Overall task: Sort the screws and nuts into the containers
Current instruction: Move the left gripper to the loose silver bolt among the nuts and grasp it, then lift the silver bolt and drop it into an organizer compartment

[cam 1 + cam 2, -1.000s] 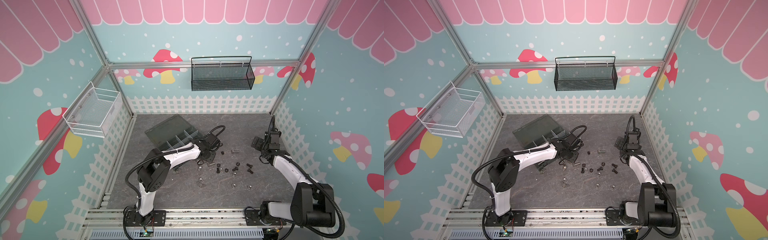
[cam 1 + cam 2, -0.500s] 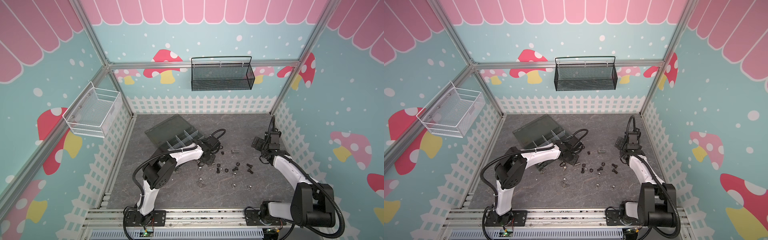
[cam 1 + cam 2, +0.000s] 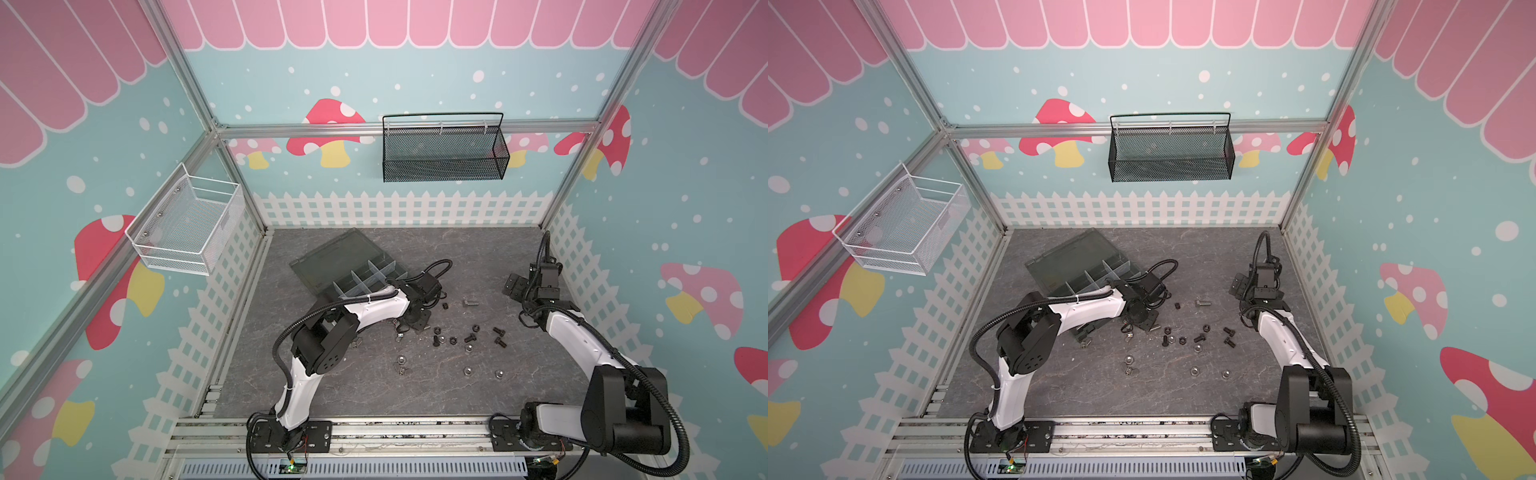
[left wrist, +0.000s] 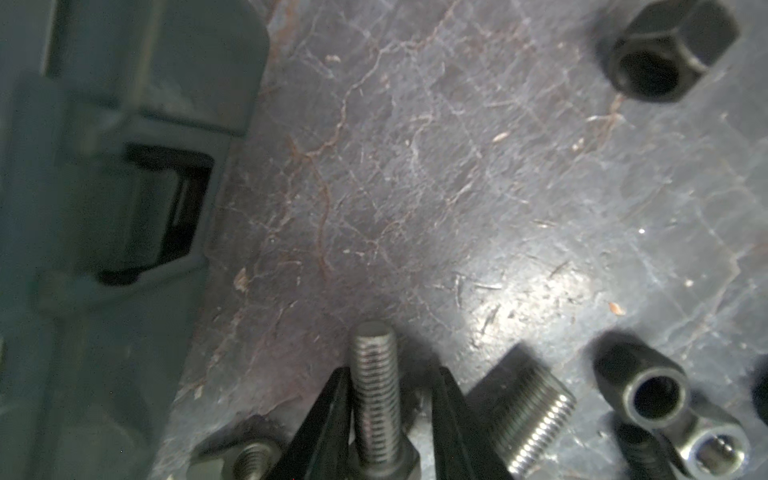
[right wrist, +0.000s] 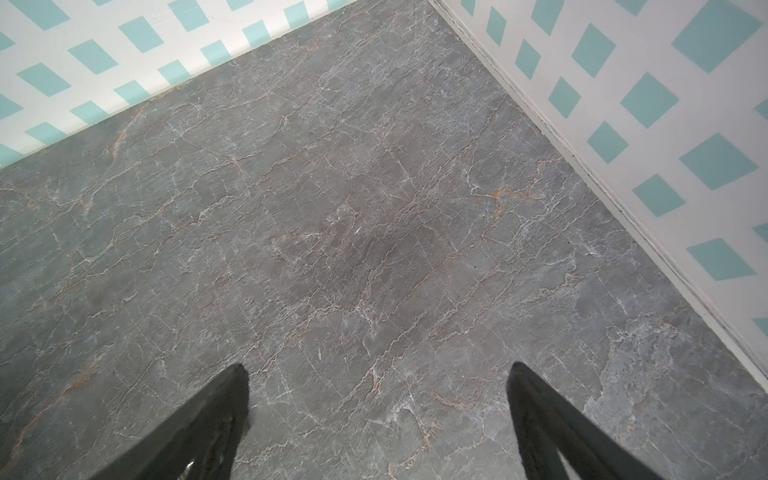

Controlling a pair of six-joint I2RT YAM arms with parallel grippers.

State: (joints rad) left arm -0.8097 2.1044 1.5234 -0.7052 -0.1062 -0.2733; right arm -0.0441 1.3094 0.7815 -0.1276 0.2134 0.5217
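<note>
Grey slate floor [image 3: 353, 395] — mushroom-print walls [image 3: 415, 83]

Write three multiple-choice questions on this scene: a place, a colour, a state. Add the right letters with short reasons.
1. The silver screw lies: A) in a cup; B) between the fingers of the left gripper; C) on a plate.
2. The mesh basket on the back wall is: A) black; B) red; C) yellow.
3. The right gripper has its jaws: A) shut tight; B) clamped on a cable; C) wide open.
1 B: a finger flanks each side in the left wrist view. 2 A: black in both top views. 3 C: bare table shows between them.
</note>
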